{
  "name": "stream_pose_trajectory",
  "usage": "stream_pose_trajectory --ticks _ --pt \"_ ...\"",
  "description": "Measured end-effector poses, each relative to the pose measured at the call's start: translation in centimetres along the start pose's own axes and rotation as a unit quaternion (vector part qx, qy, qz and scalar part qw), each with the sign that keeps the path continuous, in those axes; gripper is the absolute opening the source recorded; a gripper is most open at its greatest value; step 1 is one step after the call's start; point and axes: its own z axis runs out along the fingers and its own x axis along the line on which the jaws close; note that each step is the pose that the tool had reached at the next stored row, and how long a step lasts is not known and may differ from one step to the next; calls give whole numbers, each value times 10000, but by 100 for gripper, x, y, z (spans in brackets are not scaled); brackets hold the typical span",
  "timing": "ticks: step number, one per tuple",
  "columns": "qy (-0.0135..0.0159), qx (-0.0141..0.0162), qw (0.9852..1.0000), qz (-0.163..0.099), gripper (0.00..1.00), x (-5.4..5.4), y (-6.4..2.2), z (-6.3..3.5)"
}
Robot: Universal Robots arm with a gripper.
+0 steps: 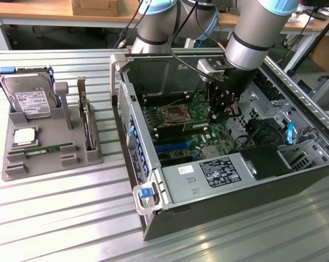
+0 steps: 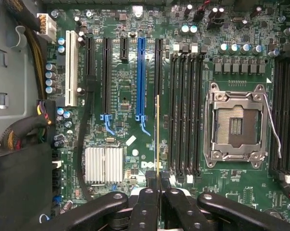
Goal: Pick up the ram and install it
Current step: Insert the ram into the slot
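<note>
The ram [image 2: 157,139] is held edge-on in the gripper [image 2: 158,185], seen in the wrist view as a thin yellowish line running up from between the black fingers [image 2: 146,204], which are clamped on its two faces. It hangs over the motherboard [image 2: 125,86], just beside the bank of four black memory slots [image 2: 184,110] on the side away from the empty processor socket [image 2: 236,125], and it is not seated in any of them. The blue expansion slot [image 2: 141,77] lies just past the stick on its other side.

In the exterior view the gripper [image 1: 223,106] reaches down inside the open computer case [image 1: 153,218], near the processor socket [image 1: 172,113]; the stick itself can be made out there.

To the exterior view's left of the case, a grey tray [image 1: 50,131] sits on the ribbed metal table [image 1: 71,218]. On the tray lie a second ram stick [image 1: 50,148], a hard drive [image 1: 29,98] and an upright card with a metal bracket [image 1: 86,117].
</note>
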Motion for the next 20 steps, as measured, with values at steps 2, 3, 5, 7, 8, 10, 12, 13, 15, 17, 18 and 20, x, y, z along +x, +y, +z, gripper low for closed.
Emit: stream_pose_trajectory --ticks 2,3,5,7,8,10,12,13,15,17,18,20 --pt "0 0 10000 0 12 0 0 16" --pt "0 0 10000 0 12 0 0 26" --pt "0 0 10000 0 12 0 0 48" --pt "0 0 10000 0 12 0 0 65" --pt "0 0 10000 0 12 0 0 70" --pt "0 0 10000 0 12 0 0 83" --pt "0 0 10000 0 12 -1 -1 97" --pt "1 0 10000 1 12 -1 0 100" --pt "0 0 10000 1 12 -1 13 110" --pt "1 0 10000 1 12 -2 62 124" --pt "1 0 10000 0 12 -2 73 128" --pt "1 0 10000 0 12 -12 95 135"
